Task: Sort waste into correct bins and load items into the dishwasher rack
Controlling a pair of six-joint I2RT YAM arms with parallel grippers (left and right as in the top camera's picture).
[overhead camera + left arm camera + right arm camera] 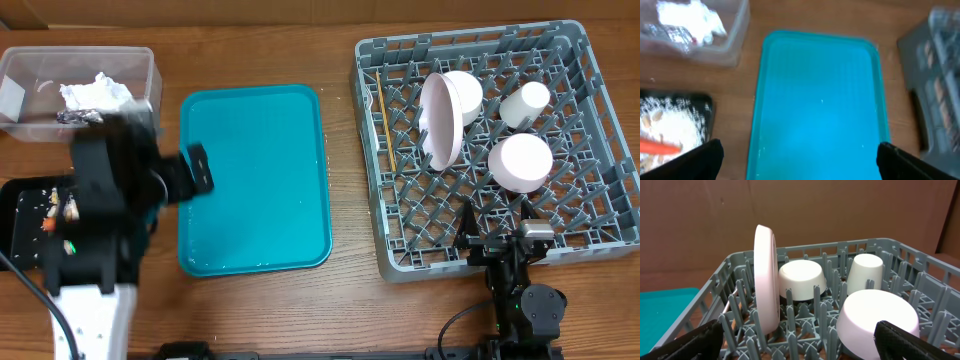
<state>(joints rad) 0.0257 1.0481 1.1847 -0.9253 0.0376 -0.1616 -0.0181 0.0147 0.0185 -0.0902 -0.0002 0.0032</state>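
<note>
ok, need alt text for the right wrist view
Grey dishwasher rack holding white tableware: a plate standing on edge at left, a far bowl and a near bowl upside down, and a cup upside down at the back. A teal tray shows at far left.

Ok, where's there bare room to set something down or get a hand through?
The teal tray is bare all over. A strip of bare table runs between it and the rack. The rack's front-left pegs are free. Crowded: mid-rack, around plate, bowls and cup, and the tub and black tray at far left.
</note>
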